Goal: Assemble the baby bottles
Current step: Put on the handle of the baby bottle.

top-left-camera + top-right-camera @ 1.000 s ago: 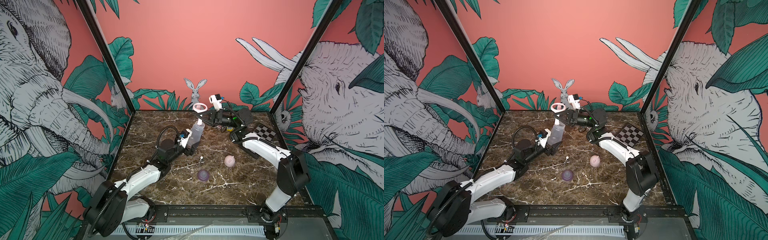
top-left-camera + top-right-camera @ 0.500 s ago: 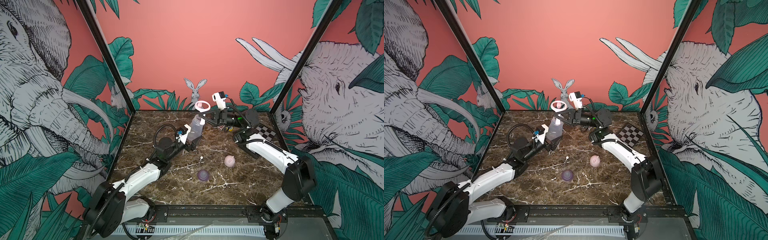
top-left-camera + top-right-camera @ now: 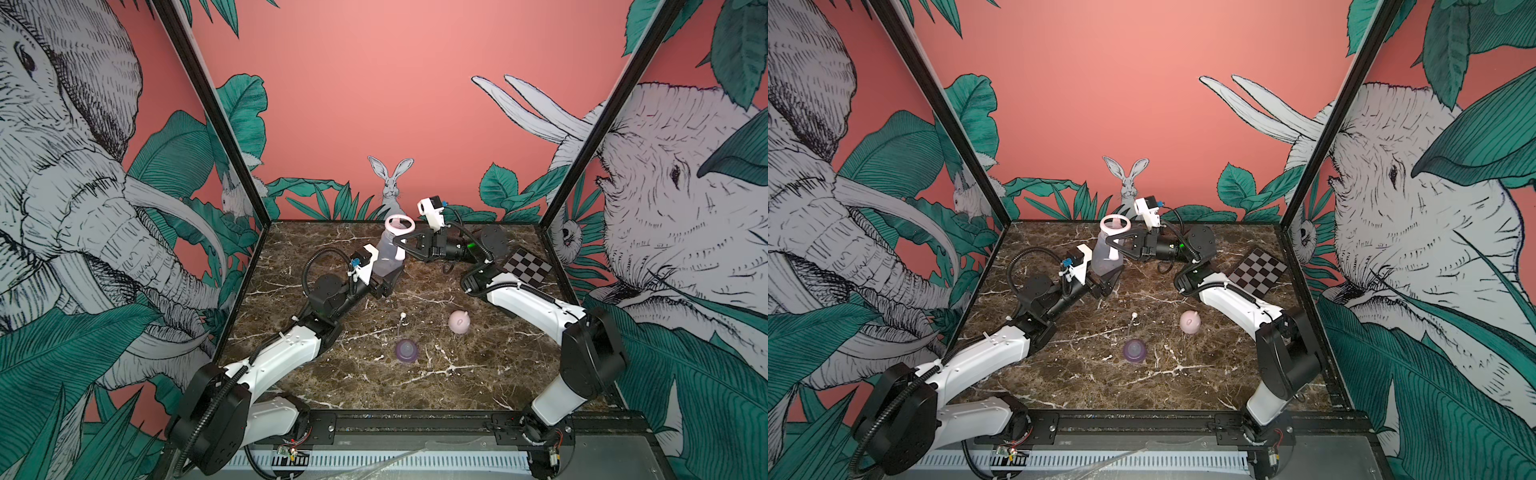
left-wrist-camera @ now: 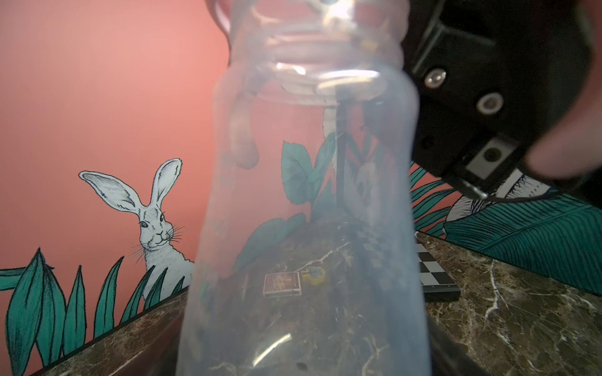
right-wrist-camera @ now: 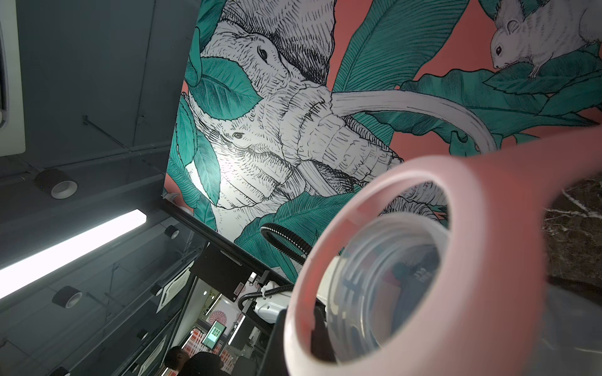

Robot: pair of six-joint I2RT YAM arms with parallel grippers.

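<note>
The clear bottle [image 3: 388, 254] [image 3: 1106, 257] is tilted up off the table, and my left gripper [image 3: 386, 279] [image 3: 1105, 279] is holding it near its base. It fills the left wrist view as the bottle [image 4: 309, 211]. The pale pink collar ring [image 3: 400, 223] [image 3: 1115, 223] sits over the bottle's mouth, held by one handle in my shut right gripper [image 3: 399, 242] [image 3: 1111, 242]. In the right wrist view the bottle neck [image 5: 384, 293] shows through the ring [image 5: 488, 201]. On the table lie the purple nipple [image 3: 406, 350] [image 3: 1134, 350], thin straw [image 3: 401, 322] and pink cap [image 3: 459, 321] [image 3: 1190, 322].
A checkered board [image 3: 525, 266] [image 3: 1258, 272] lies at the back right beside the right arm. A small card box [image 4: 281, 285] and a yellow piece [image 4: 313, 275] sit near the back wall, seen through the bottle. Black frame posts stand at the back corners.
The right gripper now has the ring over the bottle's mouth. The left gripper has lifted the bottle slightly up and back toward it.
</note>
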